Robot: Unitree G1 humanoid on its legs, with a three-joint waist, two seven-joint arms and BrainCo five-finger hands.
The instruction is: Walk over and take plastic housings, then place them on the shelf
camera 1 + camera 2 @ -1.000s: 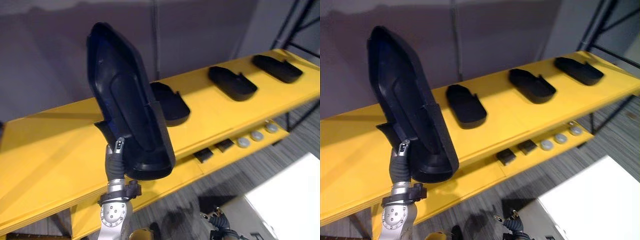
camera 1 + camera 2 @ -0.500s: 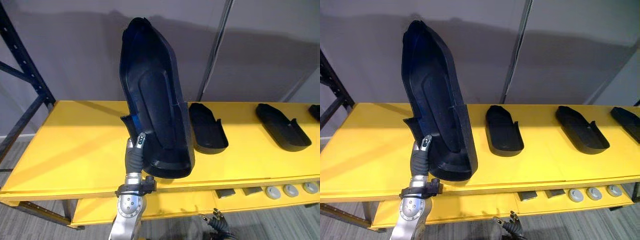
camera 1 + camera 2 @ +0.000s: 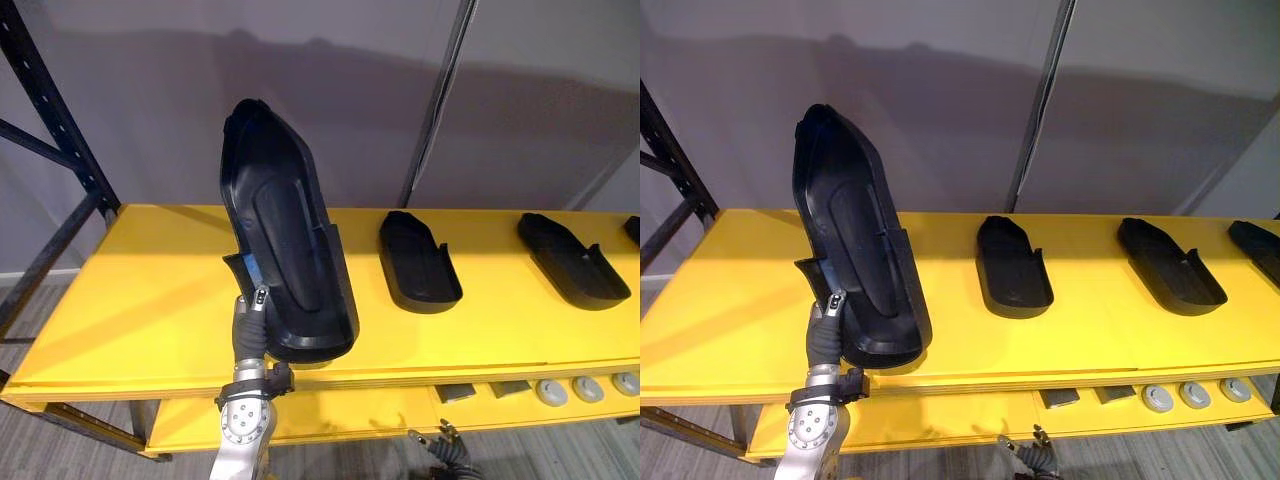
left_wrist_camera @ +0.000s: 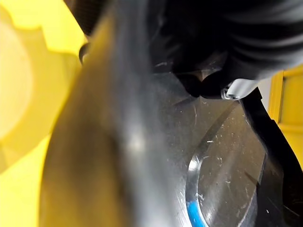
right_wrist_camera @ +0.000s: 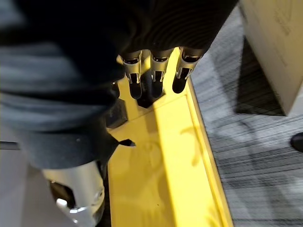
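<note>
Yellow shelf (image 3: 150,300) ahead: left hand (image 3: 249,325) is gripping a black housing (image 3: 285,250) upright by the front edge, right hand (image 5: 158,71) is hanging slack. Released here, it could be toppling off.

I have my left hand (image 3: 250,322) gripping the lower end of a black plastic housing (image 3: 285,250). It stands upright, hollow side toward me, over the front edge of the yellow shelf (image 3: 150,300). A second housing (image 3: 420,265) lies flat mid-shelf, a third housing (image 3: 572,262) lies toward the shelf's right end, and grey round parts (image 3: 587,389) sit on its lower tier.
</note>
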